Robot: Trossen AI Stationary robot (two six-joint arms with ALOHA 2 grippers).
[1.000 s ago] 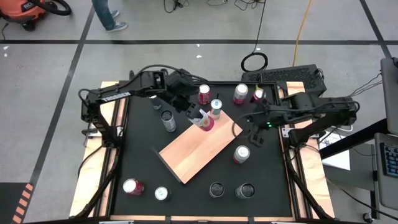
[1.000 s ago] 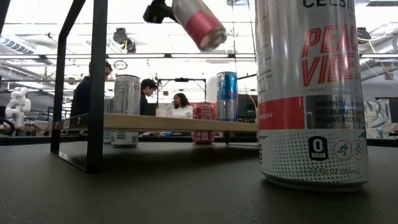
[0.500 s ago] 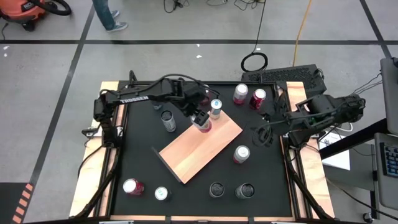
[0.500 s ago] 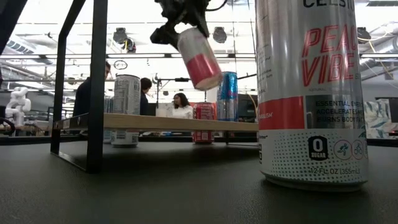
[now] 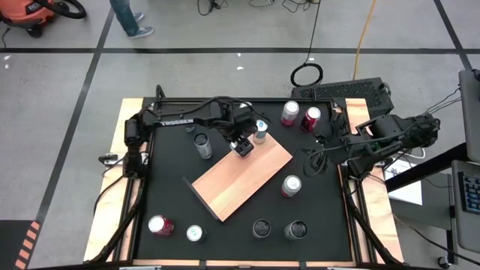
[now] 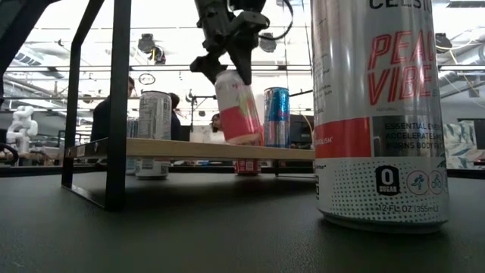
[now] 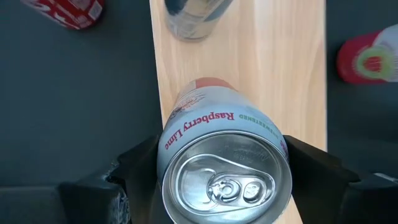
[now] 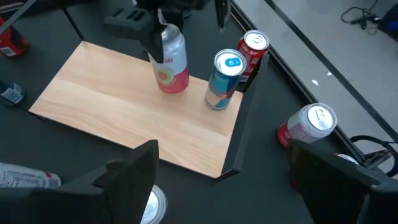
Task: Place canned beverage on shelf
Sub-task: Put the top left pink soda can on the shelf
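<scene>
- Since the earlier frames, the left gripper has swung in over the far end of the flat light-brown wooden shelf board with the thin black edge and come down; the white-and-pink "Raspberry Lime" aluminium can it carries, then tilted high in the air, now sits low and nearly upright.
- Left gripper: fingers clamped on the can's upper body, one on each side, as the left wrist view shows.
- Can position: over the shelf's far end, base at or just above the board; actual contact cannot be confirmed. A slight lean remains in the low view.
- Neighbour: a blue-topped silver can stands on the same end, near the held can.
- Right gripper: fingers apart, empty, waiting off the shelf's right side.
- Judgement for the step: square the can fully upright, lower until the base seats flat, release only then, and lift straight up to avoid clipping the blue-topped neighbour.
</scene>
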